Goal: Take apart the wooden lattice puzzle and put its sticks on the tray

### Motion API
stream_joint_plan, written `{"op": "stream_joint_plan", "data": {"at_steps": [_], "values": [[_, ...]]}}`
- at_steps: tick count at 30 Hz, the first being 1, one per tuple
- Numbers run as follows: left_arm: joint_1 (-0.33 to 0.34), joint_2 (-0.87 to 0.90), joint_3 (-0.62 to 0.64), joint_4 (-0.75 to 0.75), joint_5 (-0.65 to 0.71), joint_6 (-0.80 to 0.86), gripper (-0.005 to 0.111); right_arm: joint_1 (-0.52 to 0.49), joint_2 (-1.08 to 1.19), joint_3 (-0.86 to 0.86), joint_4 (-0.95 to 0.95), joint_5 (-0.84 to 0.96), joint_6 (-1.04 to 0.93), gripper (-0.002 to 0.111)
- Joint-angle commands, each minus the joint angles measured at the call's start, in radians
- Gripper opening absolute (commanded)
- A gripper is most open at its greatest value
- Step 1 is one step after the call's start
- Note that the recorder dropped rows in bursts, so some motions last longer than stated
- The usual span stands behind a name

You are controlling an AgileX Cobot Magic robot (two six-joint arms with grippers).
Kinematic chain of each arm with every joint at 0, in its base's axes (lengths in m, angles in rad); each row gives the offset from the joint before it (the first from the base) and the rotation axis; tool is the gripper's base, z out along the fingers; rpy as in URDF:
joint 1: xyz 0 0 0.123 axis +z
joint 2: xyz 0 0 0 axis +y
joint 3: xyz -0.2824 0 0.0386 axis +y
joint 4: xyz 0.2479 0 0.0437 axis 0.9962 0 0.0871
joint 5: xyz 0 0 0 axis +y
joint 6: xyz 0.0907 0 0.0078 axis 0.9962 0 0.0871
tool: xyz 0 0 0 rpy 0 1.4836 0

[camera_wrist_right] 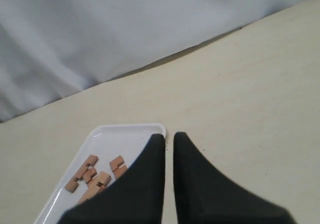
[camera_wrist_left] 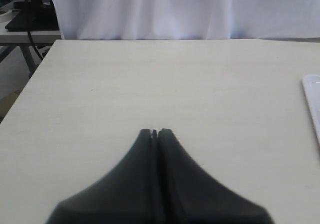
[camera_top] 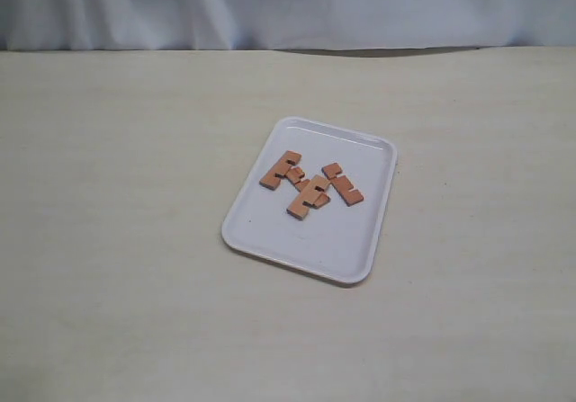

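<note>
Spotting the sticks (camera_top: 310, 184) first: loose and flat, not locked into any grid, bunched near the middle of the tray (camera_top: 342, 249), some touching or overlapping, so hard to count for certain. Out ahead of the right gripper (camera_wrist_right: 169, 136), sticks (camera_wrist_right: 92, 176) and tray rim (camera_wrist_right: 125, 131) well apart from the tips, nothing between the jaws. Reading those right jaws as all but closed, just a thin slit showing, empty. Over to the left gripper (camera_wrist_left: 154, 132): jaws pressed together, holding nothing, with only a sliver of tray edge (camera_wrist_left: 312, 103) off to one side and well clear of the tips. Judging the take-apart step as done and the placing on the tray as done too. Next move, if any: probably just a check that every stick sits inside the rim, and then holding clear. Further out, only bare pale table (camera_top: 126, 240) around the tray and a white cloth backdrop (camera_top: 270, 6) beyond it. Nothing in the way, and no arm showing in the exterior view.
</note>
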Motion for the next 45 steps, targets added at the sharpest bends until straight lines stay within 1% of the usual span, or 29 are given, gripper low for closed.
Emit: {"op": "stream_joint_plan", "data": {"at_steps": [1, 4, 7, 13, 17, 21, 24, 27, 35, 41, 43, 45], "values": [[-0.008, -0.003, 0.003, 0.0, -0.006, 0.002, 0.0, -0.003, -0.129, 0.036, 0.002, -0.012, -0.013, 0.006], [-0.008, -0.003, 0.003, 0.0, -0.006, 0.002, 0.0, -0.003, -0.208, 0.057, 0.0, -0.015, -0.017, 0.006], [-0.008, -0.003, 0.003, 0.0, -0.006, 0.002, 0.0, -0.003, -0.283, 0.069, 0.0, -0.027, -0.07, 0.006], [-0.008, -0.003, 0.003, 0.0, -0.006, 0.002, 0.0, -0.003, -0.414, 0.076, 0.005, -0.031, -0.07, 0.006], [-0.008, -0.003, 0.003, 0.0, -0.006, 0.002, 0.0, 0.001, -0.418, 0.076, 0.012, -0.031, -0.07, 0.006], [-0.008, -0.003, 0.003, 0.0, -0.006, 0.002, 0.0, 0.041, -0.418, 0.076, 0.012, -0.023, -0.141, 0.006], [-0.008, -0.003, 0.003, 0.0, -0.006, 0.002, 0.0, 0.057, -0.418, 0.087, 0.012, -0.023, -0.156, 0.006], [-0.008, -0.003, 0.003, 0.0, -0.006, 0.002, 0.0, 0.057, -0.418, 0.114, 0.012, -0.026, -0.196, 0.006], [-0.008, -0.003, 0.003, 0.0, -0.006, 0.002, 0.0, 0.057, -0.418, 0.205, 0.007, -0.089, -0.212, 0.006], [-0.008, -0.003, 0.003, 0.0, -0.006, 0.002, 0.0, 0.057, -0.418, 0.211, 0.007, -0.069, -0.249, 0.006], [-0.008, -0.003, 0.003, 0.0, -0.006, 0.002, 0.0, 0.061, -0.418, 0.211, 0.022, -0.059, -0.222, 0.006], [-0.008, -0.003, 0.003, 0.0, -0.006, 0.002, 0.0, 0.062, -0.418, 0.211, -0.041, -0.056, -0.164, 0.006]]}}
